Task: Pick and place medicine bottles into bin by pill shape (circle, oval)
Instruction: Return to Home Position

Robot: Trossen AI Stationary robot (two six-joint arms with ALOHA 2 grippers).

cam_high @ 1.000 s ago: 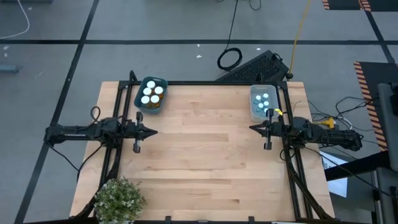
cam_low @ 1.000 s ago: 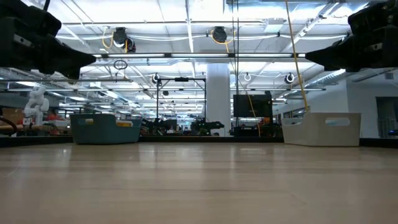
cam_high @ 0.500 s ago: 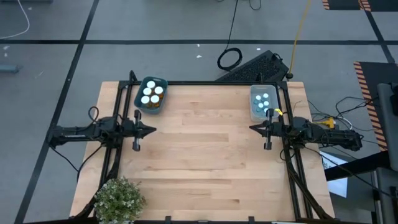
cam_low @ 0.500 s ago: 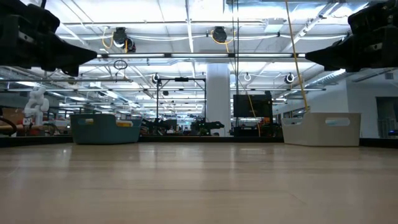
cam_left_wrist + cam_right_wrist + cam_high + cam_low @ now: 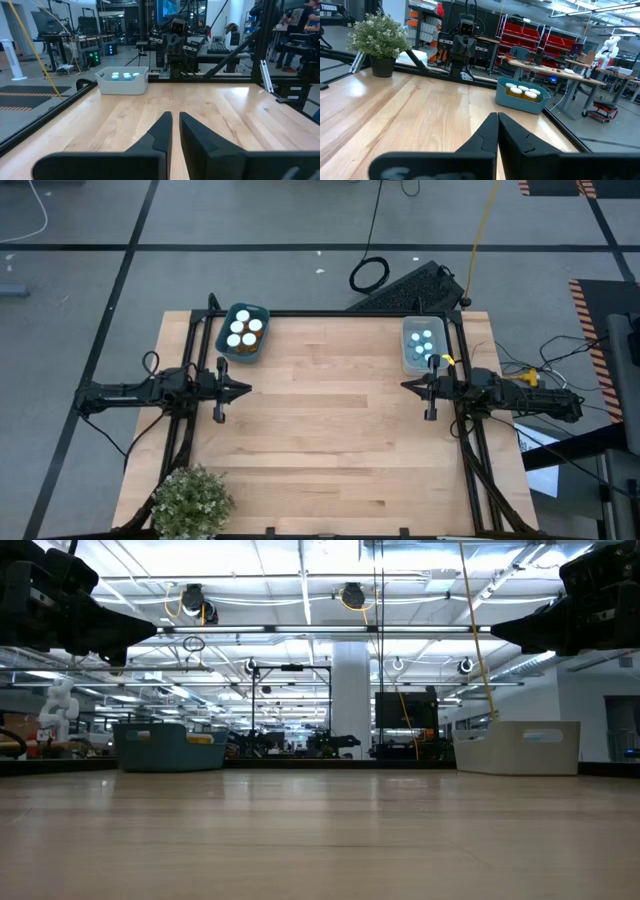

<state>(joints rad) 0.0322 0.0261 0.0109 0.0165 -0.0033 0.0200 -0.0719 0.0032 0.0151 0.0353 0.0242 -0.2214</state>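
Observation:
Several orange medicine bottles [image 5: 244, 332] with white caps stand upright in a teal bin [image 5: 228, 343] at the table's far left; the right wrist view shows them too [image 5: 522, 91]. Several pale blue bottles [image 5: 424, 342] stand in a white bin [image 5: 407, 352] at the far right, also in the left wrist view [image 5: 125, 76]. My left gripper [image 5: 245, 390] hovers slightly open at the table's left side, pointing right. My right gripper [image 5: 405, 387] hovers shut at the right side, pointing left. Neither has anything between its fingers.
A potted plant [image 5: 190, 500] stands at the near left corner. Black frame rails [image 5: 195, 350] run along the left, right and far edges. Bare wooden tabletop [image 5: 330, 420] lies between the two grippers. A large black wedge-shaped object lies on the floor beyond the far edge.
My left arm has settled a little at the table's left side; its gripper has just begun to open in about the same place. The bins and bottles have kept still.

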